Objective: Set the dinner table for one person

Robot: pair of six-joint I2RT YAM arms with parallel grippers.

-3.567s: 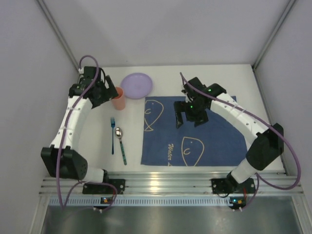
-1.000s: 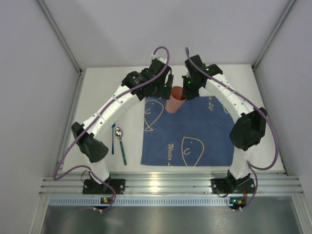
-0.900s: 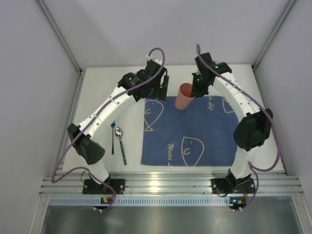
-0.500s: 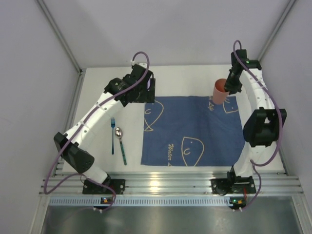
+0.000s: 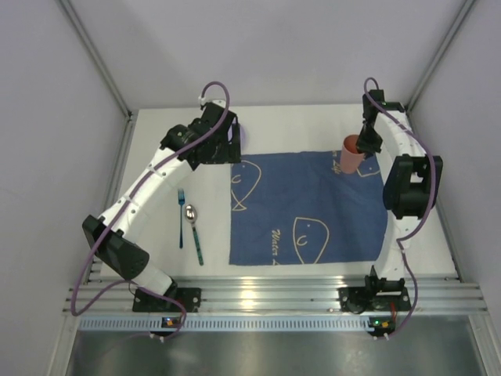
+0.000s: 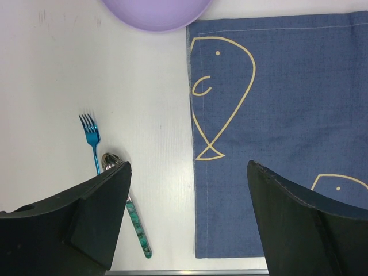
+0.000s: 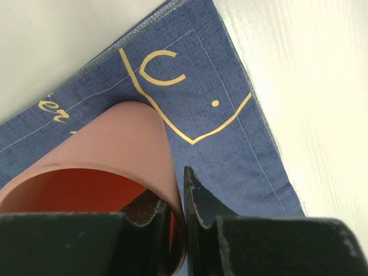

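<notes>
The white bench (image 5: 156,168) fills the floor of the booth, plain and unmarked, and its longer side seems to run left to right in the overhead view. On its right half lies a blue cloth (image 5: 313,204) printed with yellow outline fish, square to the bench edges. It carries a script word near its near edge that looks like "Water" (the rest is too small to read), and in the right wrist view only the letters "er" show by its hem.

At the cloth's far right corner is a salmon cup (image 5: 350,153), tilted with its mouth up and slightly to the right. I cannot tell whether its base touches the cloth. The right gripper (image 7: 175,195) pinches the cup's wall at the rim, one of the fingers inside and one outside. That arm stands steeply up the right side, wrist bent down over the corner.

The left gripper (image 6: 188,165) hangs over the cloth's left hem with its fingers spread wide and nothing between them. Its arm stretches diagonally from the near left. A lilac plate (image 6: 155,7) sits just past it on bare bench. A blue fork (image 6: 91,138) and a green-handled spoon (image 6: 137,227) lie left of the cloth, heads pointing away.
</notes>
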